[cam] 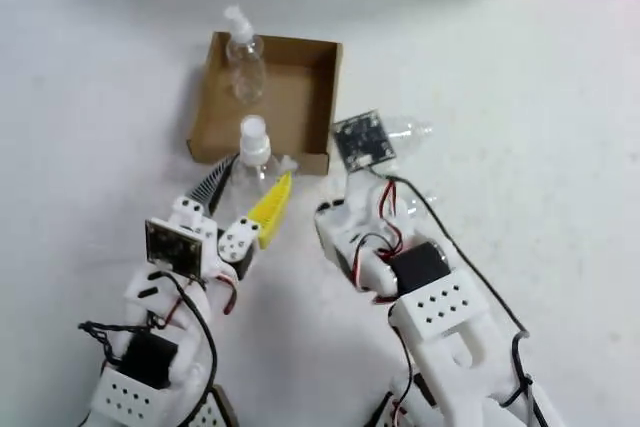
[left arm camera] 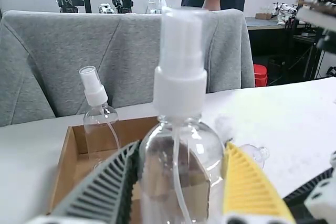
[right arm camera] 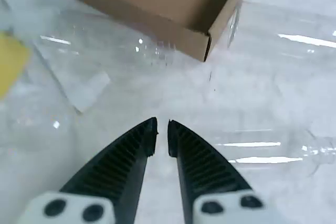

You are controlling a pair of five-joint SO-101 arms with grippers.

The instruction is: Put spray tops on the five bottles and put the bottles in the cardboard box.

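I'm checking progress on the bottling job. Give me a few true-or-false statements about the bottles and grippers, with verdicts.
1. A topped bottle stands in the box. True.
2. The left gripper is empty. False: it is shut on a second topped bottle.
3. The right gripper holds a bottle. False: it is slightly open and empty, over the table.
4. A topless bottle lies on the table beside the box. True.
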